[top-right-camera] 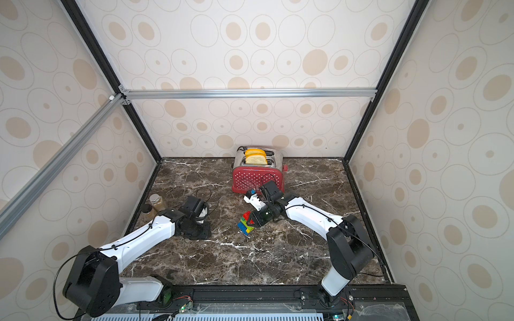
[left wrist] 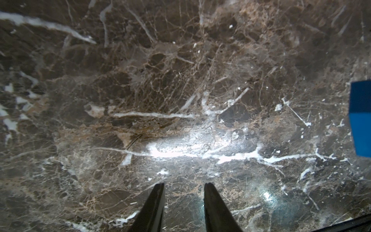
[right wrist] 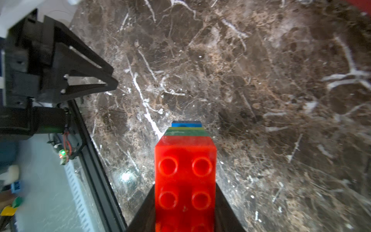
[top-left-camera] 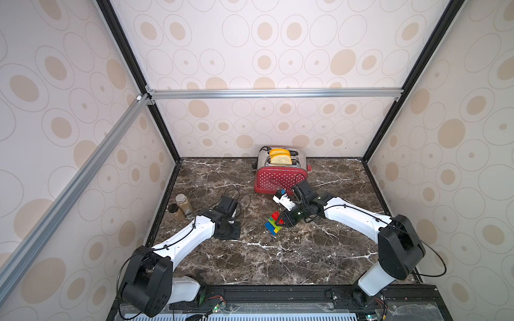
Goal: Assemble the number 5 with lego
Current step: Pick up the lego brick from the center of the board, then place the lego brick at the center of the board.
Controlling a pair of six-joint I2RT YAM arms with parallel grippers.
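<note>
We see the 5 (top-left-camera: 274, 226) at mid-worktop (top-left-camera: 278, 258), six o'clock of the toaster (top-left-camera: 281, 178), with the right pincer (top-left-camera: 281, 221) clamped on its red end (light, stiff, slick; we'd squeeze flat sides). Left pincer (left wrist: 183, 186) is narrow and empty.

- Dark brown marble tabletop (top-left-camera: 278, 258), veined white.
- Red polka-dot toaster (top-left-camera: 281, 178) stands just beyond the right gripper (top-left-camera: 280, 221).
- Two jars (top-left-camera: 184, 205) sit beside the left gripper (left wrist: 183, 184), on its outer side.
- Lego stack (top-left-camera: 274, 225) is at the right gripper's tips; I can't tell whether it touches the marble.
</note>
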